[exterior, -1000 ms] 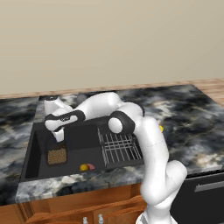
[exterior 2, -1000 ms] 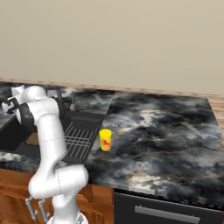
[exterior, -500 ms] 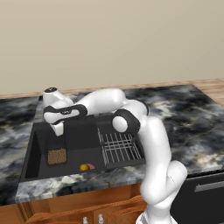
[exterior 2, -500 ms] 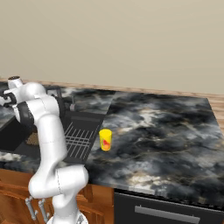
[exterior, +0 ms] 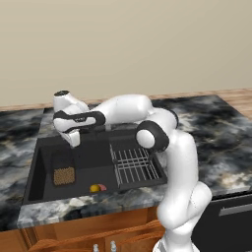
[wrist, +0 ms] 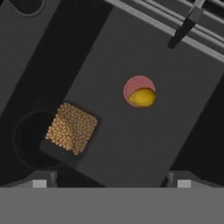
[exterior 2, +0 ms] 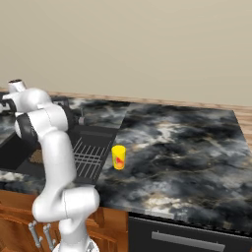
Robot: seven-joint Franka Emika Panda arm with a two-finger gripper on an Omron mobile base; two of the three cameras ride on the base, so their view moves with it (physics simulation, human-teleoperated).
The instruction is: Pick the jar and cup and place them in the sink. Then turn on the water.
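A dark marbled counter (exterior 2: 187,142) runs under a plain beige wall, with a wooden strip along its back edge and wooden cabinet fronts below. Set into it is the black sink (exterior: 44,157), with a grey wire rack (exterior: 134,165) across its right part.

My gripper (exterior: 74,140) hangs above the left half of the basin, pointing down, its fingers spread wide and holding nothing. In my hand view the two finger tips (wrist: 40,178) stand far apart at the bottom.

The jar (exterior: 64,175) sits on the sink floor near the left front corner; looking down on it I see its brown grainy surface (wrist: 72,128) over a dark edge, beside its round dark top. A small yellow-and-pink round blob (exterior: 97,188) lies on the basin floor to the right of the jar, apart from it and near the front wall.

The yellow cup (exterior 2: 118,157) with its red mark stands upright on the counter just to the right of the sink, beside the rack end.
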